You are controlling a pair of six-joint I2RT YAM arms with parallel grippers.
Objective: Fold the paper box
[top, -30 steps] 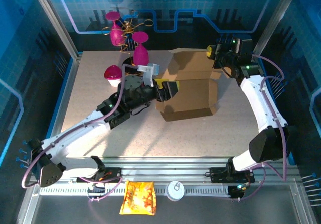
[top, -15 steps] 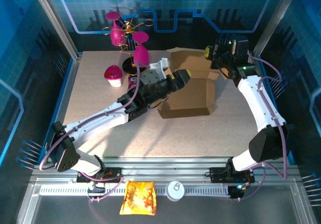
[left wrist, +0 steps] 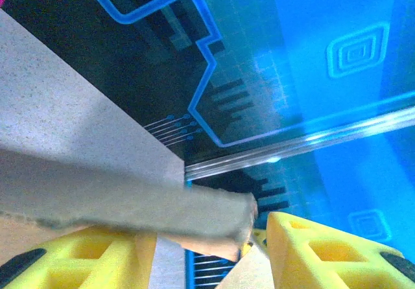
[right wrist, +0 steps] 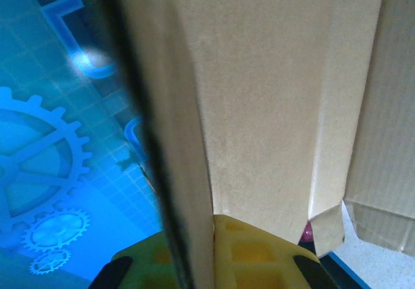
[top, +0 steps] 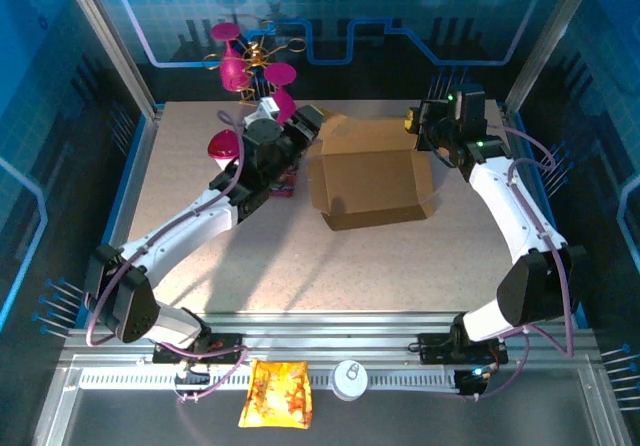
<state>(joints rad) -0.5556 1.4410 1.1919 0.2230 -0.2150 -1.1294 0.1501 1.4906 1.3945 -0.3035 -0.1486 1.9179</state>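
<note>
- Showing an unfolded top, the brown paper box (top: 370, 181) still gapes open.
- Left hand (left wrist: 207, 237), released, straddles a flap (left wrist: 130, 205); right hand (right wrist: 201, 256) clenches the box's wall.

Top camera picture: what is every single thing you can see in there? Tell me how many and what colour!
paper box: one, brown, far middle of the table.
table: one, speckled beige, under the box.
small pot: one, pink top, left of the box.
ornament: one, pink shapes on gold wire, far left of the table.
snack packet: one, yellow and orange, on the metal rail at the front.
round disc: one, white, on the rail, right of the packet.
left pincer: one, yellow fingers, at the box's far left corner, fingers apart either side of a flap.
right pincer: one, yellow fingers, shut on the box's far right edge.
</note>
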